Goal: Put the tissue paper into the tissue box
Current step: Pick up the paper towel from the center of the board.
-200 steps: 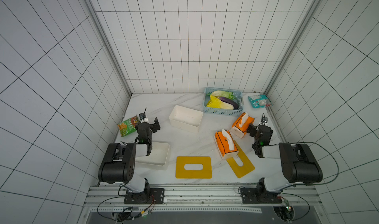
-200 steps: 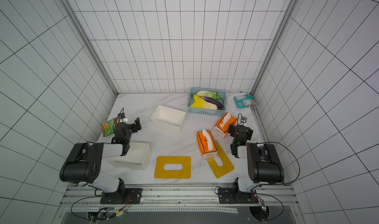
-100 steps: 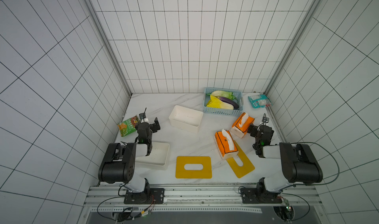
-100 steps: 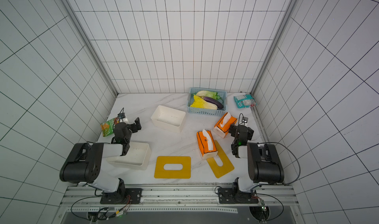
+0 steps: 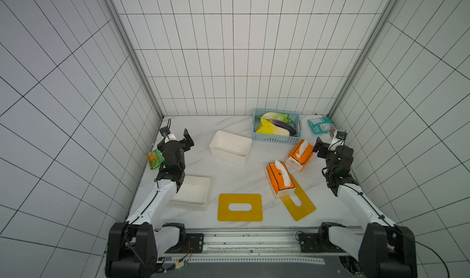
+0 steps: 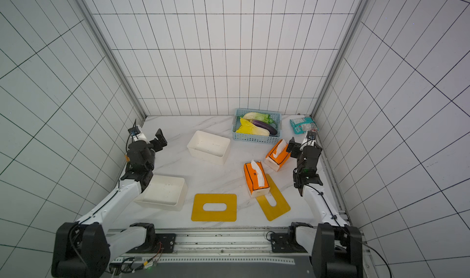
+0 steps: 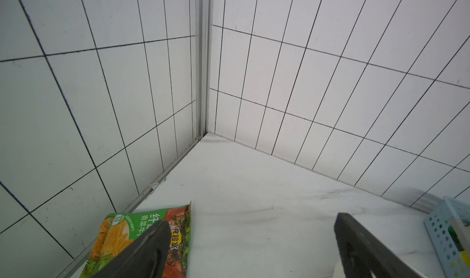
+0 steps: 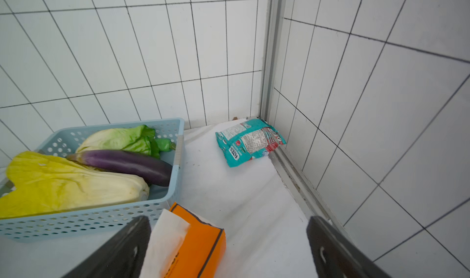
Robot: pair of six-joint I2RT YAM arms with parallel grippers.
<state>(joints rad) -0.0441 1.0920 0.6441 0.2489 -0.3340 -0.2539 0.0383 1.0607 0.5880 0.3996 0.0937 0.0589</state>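
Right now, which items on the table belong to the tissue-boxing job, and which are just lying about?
Job: near tissue pack, far tissue pack, far white box, near white box, square-on yellow lid, angled yellow lid.
Lying about: blue basket, teal snack bag, green snack bag.

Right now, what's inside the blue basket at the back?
The blue basket holds a yellow cabbage, a green cabbage and a purple eggplant lying on top. A small green piece shows beside the eggplant; anything underneath is covered.
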